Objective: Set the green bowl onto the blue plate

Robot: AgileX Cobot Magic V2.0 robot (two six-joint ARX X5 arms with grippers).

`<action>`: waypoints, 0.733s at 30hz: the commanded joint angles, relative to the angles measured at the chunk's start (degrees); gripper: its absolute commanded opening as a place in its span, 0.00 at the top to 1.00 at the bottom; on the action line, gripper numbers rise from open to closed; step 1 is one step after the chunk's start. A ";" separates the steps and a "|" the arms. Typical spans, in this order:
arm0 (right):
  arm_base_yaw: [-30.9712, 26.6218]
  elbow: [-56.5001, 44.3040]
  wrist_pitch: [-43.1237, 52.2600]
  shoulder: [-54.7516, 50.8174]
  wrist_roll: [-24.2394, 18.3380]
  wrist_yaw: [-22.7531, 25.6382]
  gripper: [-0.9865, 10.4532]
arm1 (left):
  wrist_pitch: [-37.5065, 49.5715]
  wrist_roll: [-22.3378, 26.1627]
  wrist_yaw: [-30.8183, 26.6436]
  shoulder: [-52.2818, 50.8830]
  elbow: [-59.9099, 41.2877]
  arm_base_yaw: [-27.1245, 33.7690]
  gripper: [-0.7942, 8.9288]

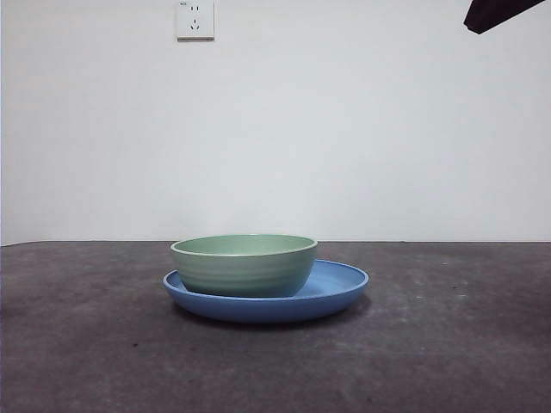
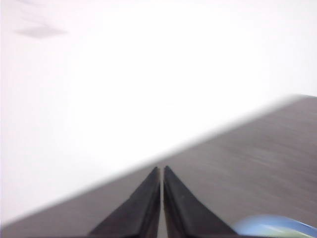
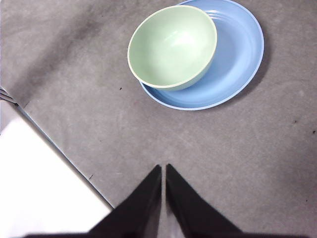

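Front view pretty much tells the story: the bowl [image 1: 244,265] sits upright on the plate [image 1: 340,288], off to one side of it rather than centred, so a wide strip of blue shows on one side while the bowl's other side comes right out to the plate's edge. Right wrist view backs that up from above, with the bowl [image 3: 172,46] resting inside the plate [image 3: 237,59] but crowding one rim, maybe overhanging it slightly, hard to say for sure. Nothing is holding it. The right claw [image 3: 163,169] hangs well above the counter [image 3: 247,163] and well apart from the dishes, its jaws together and empty. The left claw [image 2: 162,171] is also closed up with nothing in it, pointing off toward the wall, and only a blurry sliver of the plate [image 2: 270,225] peeks in at the corner of that view. A dark tip at the top corner of the front view is one arm [image 1: 499,13], can't tell which. So I'd call the job basically done: bowl on plate, both arms clear. If anything's left it's maybe nudging the bowl more central, but that's optional. As for writing, I see no brand or label on either dish. There's a wall socket [image 1: 195,19] with a tiny mark at its corner, too small to read.
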 commanded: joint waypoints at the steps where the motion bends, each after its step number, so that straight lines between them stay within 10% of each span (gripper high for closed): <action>1: 0.35 1.01 0.33 0.44 -0.68 0.00 0.91 | 2.97 0.24 -9.27 -5.38 -6.36 1.70 0.91; 9: 0.35 0.98 0.33 0.44 -0.68 0.00 0.91 | 2.62 0.00 -19.85 -19.26 -22.75 4.76 0.91; 22: 0.35 0.98 0.33 0.44 -0.68 0.00 0.91 | -4.85 -0.20 -20.00 -28.57 -35.12 5.18 0.91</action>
